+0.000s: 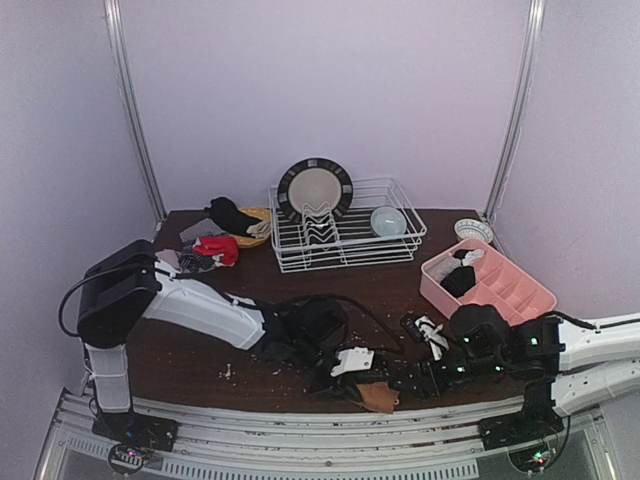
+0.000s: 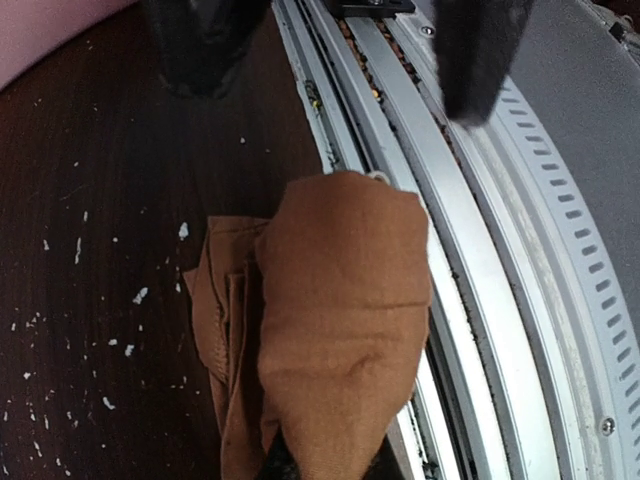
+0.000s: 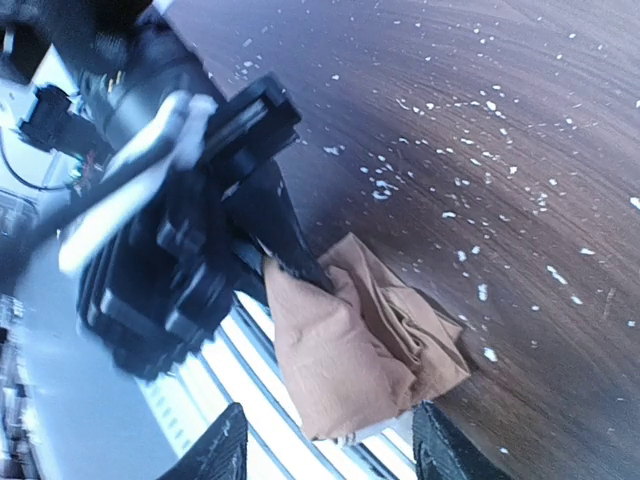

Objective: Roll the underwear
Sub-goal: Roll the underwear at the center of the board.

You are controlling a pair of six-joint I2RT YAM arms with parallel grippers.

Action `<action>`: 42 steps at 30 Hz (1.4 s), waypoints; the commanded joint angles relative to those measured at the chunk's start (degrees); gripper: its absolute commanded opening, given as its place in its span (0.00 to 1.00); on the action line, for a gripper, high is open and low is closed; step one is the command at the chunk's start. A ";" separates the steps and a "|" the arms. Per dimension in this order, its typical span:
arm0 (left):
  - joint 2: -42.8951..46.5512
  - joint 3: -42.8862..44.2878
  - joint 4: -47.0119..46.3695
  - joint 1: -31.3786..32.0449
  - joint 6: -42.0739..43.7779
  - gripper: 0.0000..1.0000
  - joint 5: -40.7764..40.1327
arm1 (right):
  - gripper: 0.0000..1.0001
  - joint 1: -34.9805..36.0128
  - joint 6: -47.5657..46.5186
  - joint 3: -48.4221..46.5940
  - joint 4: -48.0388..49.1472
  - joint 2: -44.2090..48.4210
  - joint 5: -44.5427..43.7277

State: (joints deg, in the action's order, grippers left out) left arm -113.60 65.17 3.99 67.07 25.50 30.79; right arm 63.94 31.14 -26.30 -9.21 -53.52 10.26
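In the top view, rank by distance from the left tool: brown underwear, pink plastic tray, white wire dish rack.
1. Brown underwear, at the near table edge beside the left tool.
2. White wire dish rack, behind, centre.
3. Pink plastic tray, far right.
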 commanded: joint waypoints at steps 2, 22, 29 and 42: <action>-6.59 2.10 13.75 -1.59 -4.70 0.00 -0.67 | 0.55 4.79 -3.08 0.72 -3.94 0.04 -12.54; -15.99 7.60 20.78 -5.37 -7.46 0.00 5.18 | 0.57 9.26 -10.16 2.58 5.54 -0.10 -19.71; -14.94 4.35 16.33 -5.71 -11.14 0.00 2.33 | 0.57 9.00 -9.49 3.84 -0.94 9.66 -23.68; -17.65 5.91 19.05 -6.85 -14.12 0.00 4.59 | 0.56 8.96 -15.14 1.90 -4.70 10.95 -13.80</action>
State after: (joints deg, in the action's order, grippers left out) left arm -123.17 72.71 5.15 61.63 13.04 47.68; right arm 72.88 18.87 -21.80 -11.51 -34.83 -10.04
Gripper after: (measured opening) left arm 0.067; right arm 0.568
